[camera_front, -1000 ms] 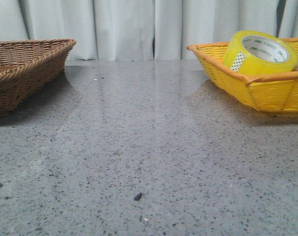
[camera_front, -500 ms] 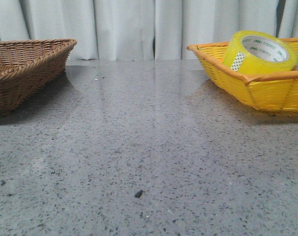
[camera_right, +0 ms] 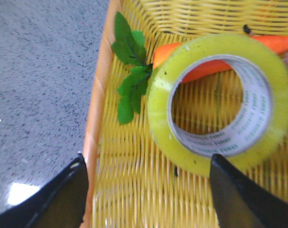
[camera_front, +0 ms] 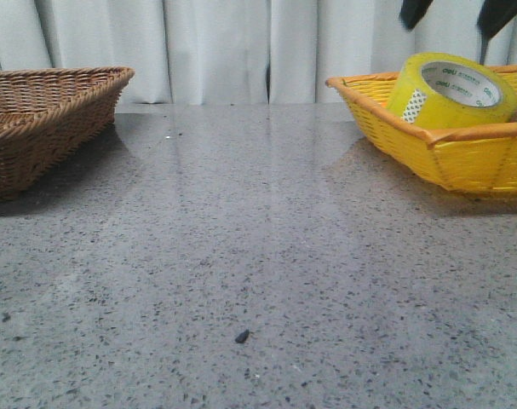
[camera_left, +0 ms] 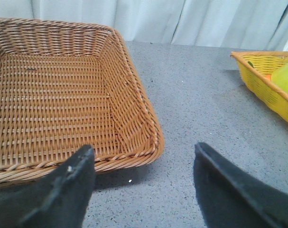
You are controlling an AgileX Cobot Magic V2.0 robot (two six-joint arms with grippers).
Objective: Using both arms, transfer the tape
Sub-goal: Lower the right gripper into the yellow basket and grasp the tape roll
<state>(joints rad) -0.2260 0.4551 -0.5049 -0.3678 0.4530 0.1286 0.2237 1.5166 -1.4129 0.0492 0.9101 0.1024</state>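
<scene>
Tape [camera_front: 446, 90]: wide roll, translucent yellow, glossy, white printed core, pale patterned end strip on the outer wrap; tilted, leaning on the near wall inside the yellow basket [camera_front: 462, 153] at table right. Seen from the right wrist as a thick ring [camera_right: 221, 103] lying over an orange carrot-shaped item [camera_right: 215, 59] with green leaves [camera_right: 130, 71]. Yellow basket: woven plastic strips, flared walls, smooth orange rim. Right gripper [camera_right: 148, 190]: dark, matte fingers spread wide, nothing between them, poised above the tape without touching; one fingertip near the basket rim, the other over the roll's edge; in the front view only two dark tips [camera_front: 450, 13] at the top edge, directly over the roll. Left gripper [camera_left: 144, 175]: dark fingers likewise spread apart and empty, hovering by the near corner of the brown basket [camera_left: 134, 95], well apart from the tape. Brown basket [camera_front: 45, 119]: tight wicker weave, braided rim, rectangular, at table left. Table [camera_front: 258, 256]: grey speckled stone, polished, faintly reflective. Backdrop: pale pleated curtain [camera_front: 215, 51].
</scene>
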